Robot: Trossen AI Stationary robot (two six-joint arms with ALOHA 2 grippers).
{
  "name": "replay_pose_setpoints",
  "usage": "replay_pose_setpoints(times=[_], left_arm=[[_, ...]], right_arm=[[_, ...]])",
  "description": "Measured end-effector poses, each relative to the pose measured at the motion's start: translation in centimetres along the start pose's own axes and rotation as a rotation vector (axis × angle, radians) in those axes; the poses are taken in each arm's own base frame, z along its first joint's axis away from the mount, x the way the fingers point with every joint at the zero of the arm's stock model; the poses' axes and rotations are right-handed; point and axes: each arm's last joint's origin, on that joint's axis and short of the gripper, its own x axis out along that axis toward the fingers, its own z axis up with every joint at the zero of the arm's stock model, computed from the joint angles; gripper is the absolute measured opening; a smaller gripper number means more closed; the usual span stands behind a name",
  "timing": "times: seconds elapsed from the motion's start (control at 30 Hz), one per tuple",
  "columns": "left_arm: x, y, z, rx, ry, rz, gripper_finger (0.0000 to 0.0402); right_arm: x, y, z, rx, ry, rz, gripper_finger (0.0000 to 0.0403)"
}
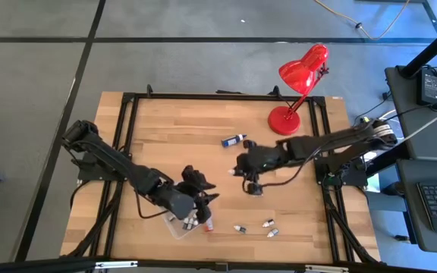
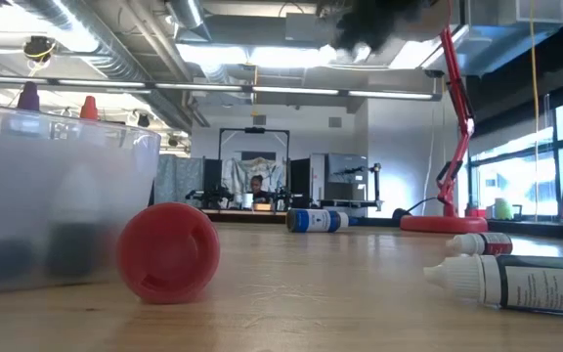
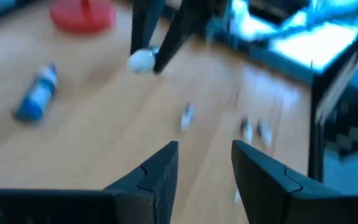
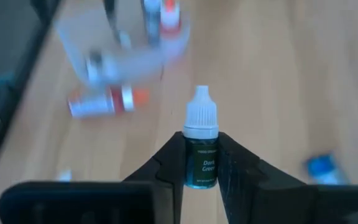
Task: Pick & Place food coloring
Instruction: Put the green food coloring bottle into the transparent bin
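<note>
Bottle gripped, handover step next.
Your right gripper is clamped on a dark green bottle above mid-tabletop; hand it over in mid-air to your left gripper, which hovers half-open, empty.

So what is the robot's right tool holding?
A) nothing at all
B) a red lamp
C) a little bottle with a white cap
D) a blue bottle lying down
C: in the right wrist view, the right tool is shut on a small dark green food coloring bottle with a white cap, which stands upright between its fingers above the wooden table.
</note>
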Motion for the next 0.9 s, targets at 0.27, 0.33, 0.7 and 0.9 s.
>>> replay_pose_setpoints(times=[0.27, 0.33, 0.7, 0.9], left_arm=[[0.1, -0.4, 2.5, 0.170, -0.181, -0.041, 0.0141], [0.3, -0.4, 2.9, 0.269, -0.203, -0.044, 0.0141], [-1.2, 0.8, 4.2, 0.358, -0.259, 0.095, 0.0134], [-1.7, 1.4, 5.1, 0.335, -0.272, 0.090, 0.0129]], right_arm=[[-4.1, 0.9, 4.2, -0.050, -0.178, 0.028, 0.0081], [-4.3, 1.1, 4.4, -0.082, -0.191, 0.027, 0.0081], [-4.6, 1.0, 4.5, -0.101, -0.182, -0.021, 0.0082], [-4.6, 1.0, 4.8, -0.096, -0.213, -0.020, 0.0083]])
